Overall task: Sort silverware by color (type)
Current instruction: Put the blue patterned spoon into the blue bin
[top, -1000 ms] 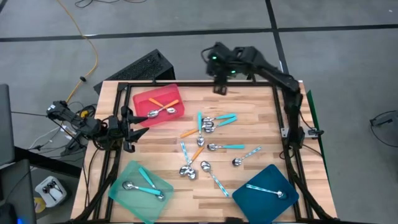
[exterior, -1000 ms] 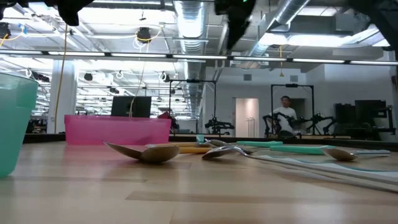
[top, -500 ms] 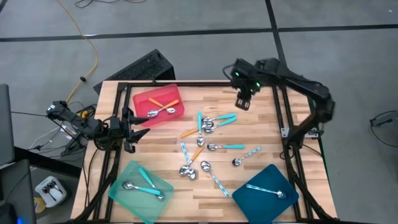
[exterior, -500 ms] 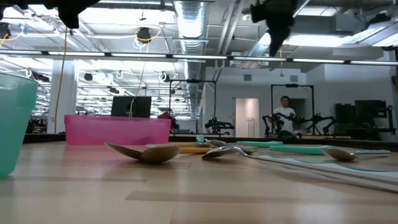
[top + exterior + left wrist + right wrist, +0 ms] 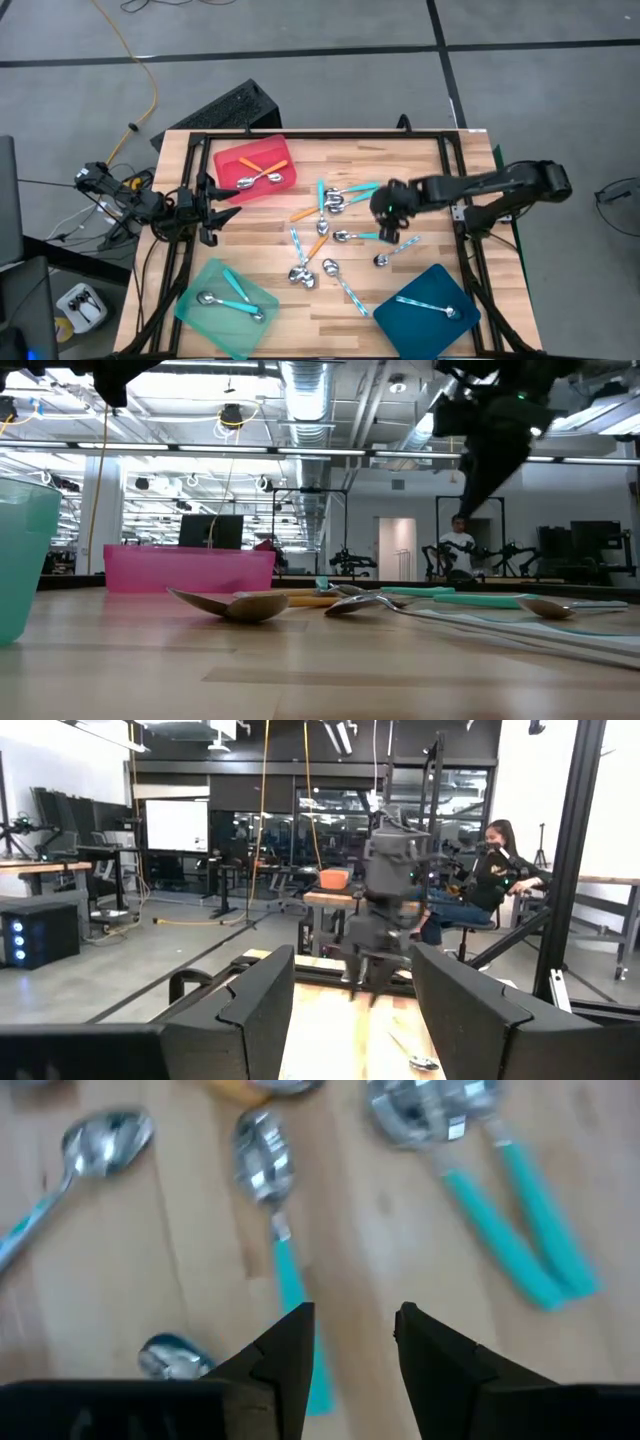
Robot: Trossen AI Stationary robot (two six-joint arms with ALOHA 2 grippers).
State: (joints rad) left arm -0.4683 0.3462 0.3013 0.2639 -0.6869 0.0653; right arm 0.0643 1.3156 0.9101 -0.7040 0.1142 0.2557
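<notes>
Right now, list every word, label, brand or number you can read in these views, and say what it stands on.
None: no readable text in any view.
Flat red plastic tray, mint-green tray, dark-blue tray: no markings visible.
Bright wall screen in the room: blank.

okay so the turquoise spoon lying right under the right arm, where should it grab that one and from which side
Probably best the turquoise spoon's thin, straight handle, near its middle, coming straight down from above. It lies flat on the table, bowl toward the left arm's side, and the handle's far end runs under the right tool. That tool is open just above it; its fingers should straddle the handle crosswise. The rounded bowl would likely slip.
</notes>
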